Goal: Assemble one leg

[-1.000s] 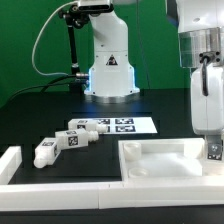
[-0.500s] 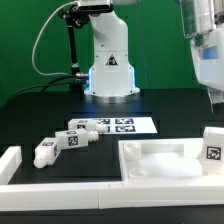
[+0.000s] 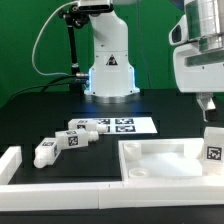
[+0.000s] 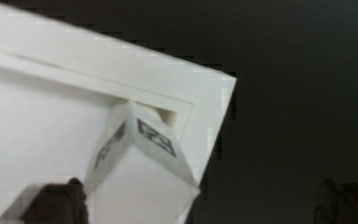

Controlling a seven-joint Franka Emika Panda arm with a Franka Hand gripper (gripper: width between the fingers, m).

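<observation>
A white leg (image 3: 213,150) with a black-and-white tag stands upright at the corner of the white tray-shaped part (image 3: 160,162), at the exterior view's right. My gripper (image 3: 207,104) hangs above the leg, clear of it, open and empty. In the wrist view the leg (image 4: 151,136) shows from above in the tray's corner (image 4: 87,90). The two dark fingertips (image 4: 51,200) sit wide apart at the picture's edges, and my gripper (image 4: 197,202) holds nothing between them.
Several loose legs (image 3: 62,142) lie on the dark table at the exterior view's left. The marker board (image 3: 127,125) lies behind them. A white wall (image 3: 10,164) runs along the front. The robot base (image 3: 108,70) stands at the back.
My gripper let go of the leg at the tray's corner and rose off it. The leg stays standing there. The arm has since shifted slightly toward the exterior view's left.
</observation>
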